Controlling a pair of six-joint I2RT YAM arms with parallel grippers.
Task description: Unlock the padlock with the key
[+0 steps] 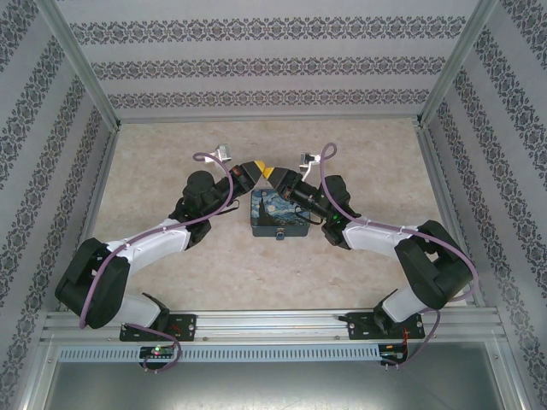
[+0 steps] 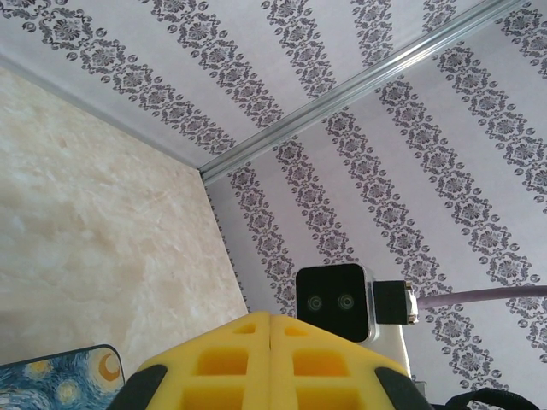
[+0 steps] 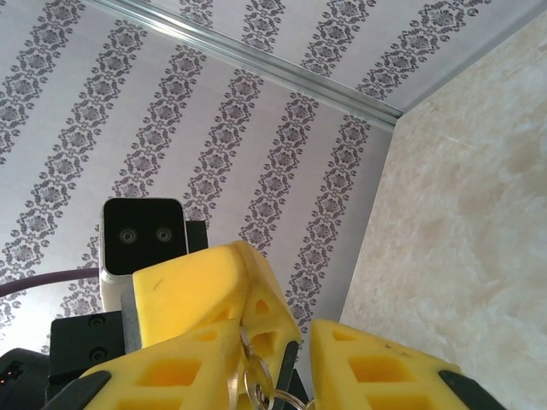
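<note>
Above the table's middle, the yellow tips of my left gripper and right gripper meet. The left gripper is shut, its pads pressed flat together. In the right wrist view its yellow fingers pinch the key, which hangs down on a metal ring with another key. My right gripper stands open, one finger on each side of the left fingertips and the keys. Below them lies a box with a starry-night print. A small piece sticks out at its near edge; I cannot tell if it is the padlock.
Patterned walls with metal corner posts close in the marbled table on three sides. A metal rail carries both arm bases at the near edge. The right wrist's camera faces the left gripper closely.
</note>
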